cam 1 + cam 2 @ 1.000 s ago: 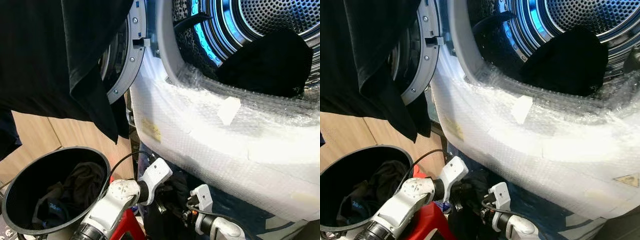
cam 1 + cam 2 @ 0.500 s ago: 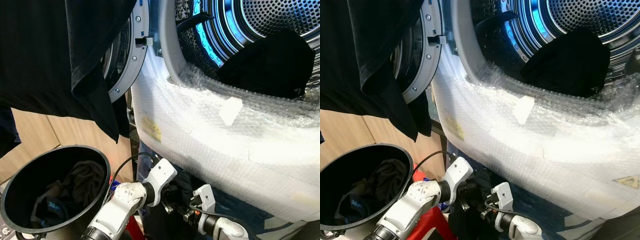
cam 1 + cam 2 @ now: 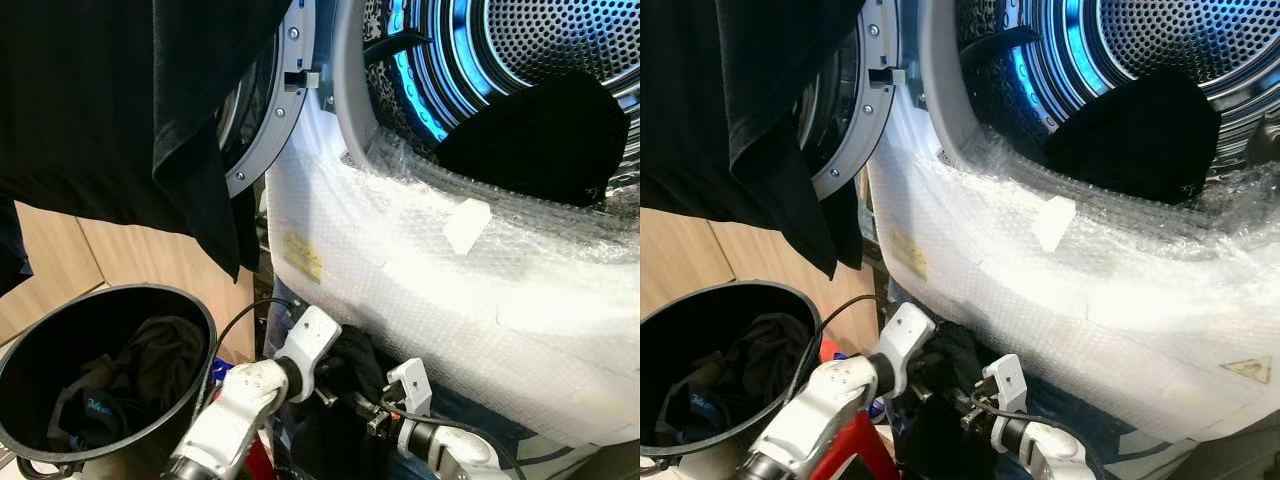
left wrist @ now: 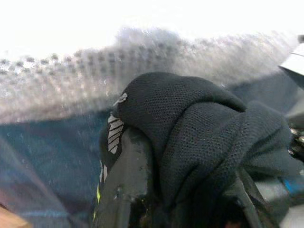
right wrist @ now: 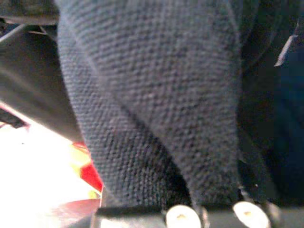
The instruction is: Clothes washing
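The washing machine stands with its door swung wide and its front wrapped in bubble wrap. Inside its blue-lit drum a black garment lies against the lower rim of the opening. Just below the machine's padded front, both arms meet around a dark mesh garment. The left gripper has this cloth bunched over and between its fingers, which pinch a fold of it (the fabric hides the tips themselves). The right gripper sits close beside it, under the same bundle; dark knit cloth drapes right across its camera, and whether its fingers are spread or pressed together cannot be told. To the left of the machine, on the floor, a black round basket holds more dark clothes. Above the basket, in front of the machine's door, a black shirt hangs down.
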{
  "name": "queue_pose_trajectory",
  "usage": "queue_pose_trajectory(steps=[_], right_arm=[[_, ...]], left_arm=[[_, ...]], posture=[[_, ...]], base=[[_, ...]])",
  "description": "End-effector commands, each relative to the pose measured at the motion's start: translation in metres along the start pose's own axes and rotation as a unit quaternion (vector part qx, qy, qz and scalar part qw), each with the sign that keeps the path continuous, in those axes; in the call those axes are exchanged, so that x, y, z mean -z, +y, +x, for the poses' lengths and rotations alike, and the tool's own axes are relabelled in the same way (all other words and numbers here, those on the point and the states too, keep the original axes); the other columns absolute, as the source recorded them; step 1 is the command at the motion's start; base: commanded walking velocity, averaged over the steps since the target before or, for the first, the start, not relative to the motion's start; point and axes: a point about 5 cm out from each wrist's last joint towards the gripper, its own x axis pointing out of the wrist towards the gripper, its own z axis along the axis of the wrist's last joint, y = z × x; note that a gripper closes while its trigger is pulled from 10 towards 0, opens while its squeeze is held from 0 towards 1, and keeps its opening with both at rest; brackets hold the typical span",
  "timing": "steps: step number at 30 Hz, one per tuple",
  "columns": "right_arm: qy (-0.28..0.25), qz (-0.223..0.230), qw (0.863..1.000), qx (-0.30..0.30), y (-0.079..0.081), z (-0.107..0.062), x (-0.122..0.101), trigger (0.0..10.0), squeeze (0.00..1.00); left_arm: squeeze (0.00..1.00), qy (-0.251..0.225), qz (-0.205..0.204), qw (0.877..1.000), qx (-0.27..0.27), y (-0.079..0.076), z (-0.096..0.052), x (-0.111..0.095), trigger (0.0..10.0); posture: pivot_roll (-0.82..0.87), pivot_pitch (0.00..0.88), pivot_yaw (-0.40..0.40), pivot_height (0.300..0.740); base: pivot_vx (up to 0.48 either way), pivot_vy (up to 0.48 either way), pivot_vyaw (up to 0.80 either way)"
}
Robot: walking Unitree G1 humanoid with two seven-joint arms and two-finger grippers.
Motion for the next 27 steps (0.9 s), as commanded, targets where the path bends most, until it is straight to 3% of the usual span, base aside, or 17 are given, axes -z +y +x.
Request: queue_pose_trajectory(steps=[1,5,11,17,21,27], right_arm=[[-0.002,0.007,1.0,-0.006,0.003,0.005,0.001,0.0,0.0],[0.021,0.023,0.999,-0.025,0.014,0.009,0.019,0.0,0.0],[0.003,0.044,0.999,0.004,0.017,0.016,0.022,0.0,0.0],[-0.031,0.048,0.998,0.033,0.01,0.012,0.016,0.0,0.0],[-0.026,0.04,0.998,0.047,0.002,0.005,0.019,0.0,0.0],[-0.023,0.043,0.997,0.064,-0.004,0.004,0.017,0.0,0.0]], left_arm=[[1.0,-0.006,0.006,1.0,0.02,-0.001,-0.004,-0.006,10.0],[1.0,-0.003,0.005,0.999,0.038,0.0,-0.018,-0.012,10.0],[1.0,-0.01,0.021,1.0,0.008,0.016,-0.031,-0.02,10.0],[1.0,-0.035,0.022,0.999,-0.016,0.021,-0.035,-0.035,10.0],[1.0,-0.044,0.021,0.999,-0.021,0.017,-0.043,-0.044,10.0],[1.0,-0.044,0.017,0.998,-0.039,0.018,-0.053,-0.043,10.0]], posture=[[0.03,0.0,-0.049,0.74],[0.05,0.0,-0.015,0.74],[0.04,0.0,0.07,0.74],[0.04,0.0,0.109,0.74],[0.07,0.0,0.124,0.74],[0.12,0.0,0.094,0.74]], base=[[0.0,0.0,0.0],[0.0,0.0,0.0],[0.0,0.0,0.0],[0.0,0.0,0.0],[0.0,0.0,0.0],[0.0,0.0,0.0]])
